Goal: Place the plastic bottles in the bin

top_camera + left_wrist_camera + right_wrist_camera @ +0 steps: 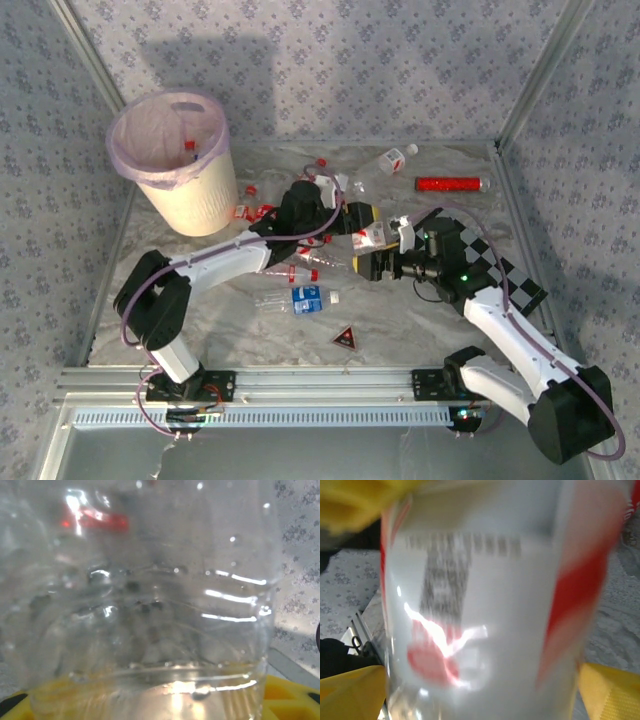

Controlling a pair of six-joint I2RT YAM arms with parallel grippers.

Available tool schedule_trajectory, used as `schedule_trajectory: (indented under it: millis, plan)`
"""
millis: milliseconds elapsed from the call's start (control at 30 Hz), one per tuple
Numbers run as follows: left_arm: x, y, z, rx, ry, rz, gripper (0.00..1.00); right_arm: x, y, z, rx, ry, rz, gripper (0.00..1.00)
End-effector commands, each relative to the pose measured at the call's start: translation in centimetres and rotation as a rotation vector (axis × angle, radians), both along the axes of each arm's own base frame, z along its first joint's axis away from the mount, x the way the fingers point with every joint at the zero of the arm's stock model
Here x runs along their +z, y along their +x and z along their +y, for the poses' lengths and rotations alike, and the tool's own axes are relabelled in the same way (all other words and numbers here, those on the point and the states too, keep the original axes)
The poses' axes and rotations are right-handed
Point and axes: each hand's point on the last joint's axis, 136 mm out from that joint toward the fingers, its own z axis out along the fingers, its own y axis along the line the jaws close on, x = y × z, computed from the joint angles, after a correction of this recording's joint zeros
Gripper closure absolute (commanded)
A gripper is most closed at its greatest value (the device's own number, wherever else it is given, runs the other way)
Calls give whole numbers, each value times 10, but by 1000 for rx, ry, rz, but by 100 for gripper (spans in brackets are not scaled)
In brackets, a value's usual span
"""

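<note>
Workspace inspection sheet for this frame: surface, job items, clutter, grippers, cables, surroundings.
Surface: grey marbled tabletop; no spills seen.
Job's things: bin far left, pink liner, something red visible inside; red-label bottle between the two grippers; blue-label bottle lying mid-table; clear bottle at the far edge; other bottles around the left arm.
Clutter: red tube far right; dark triangle near the front.
Grippers: left gripper and right gripper both at the red-label bottle; grip cannot be told.
Cables: lilac cable along each arm; no snag seen.
Surroundings: patterned walls, aluminium frame.
</note>
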Motion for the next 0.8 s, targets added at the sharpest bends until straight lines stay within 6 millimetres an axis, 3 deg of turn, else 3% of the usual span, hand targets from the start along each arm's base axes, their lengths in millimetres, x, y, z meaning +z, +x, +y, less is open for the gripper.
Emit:
schedule_trajectory:
  millis: [0,67,167,300,467,633,767]
  plan:
    - [34,23,16,37,6,-85,56,12,4,-14,-81,-43,-33,0]
    - [55,32,31,49,39,-141,56,10,7,-25,-140,-72,-32,0]
    - [95,51,71,118,133,-251,54,4,9,-40,-205,-131,-6,0]
    - [153,81,159,332,290,-407,57,-6,6,-47,-232,-174,33,0]
    - [205,103,262,570,391,-483,74,-17,5,-48,-242,-176,58,0]
    - [224,120,354,798,439,-469,100,-18,8,-46,-231,-191,62,0]
    - [215,137,411,940,507,-431,100,-20,7,-46,-222,-211,70,0]
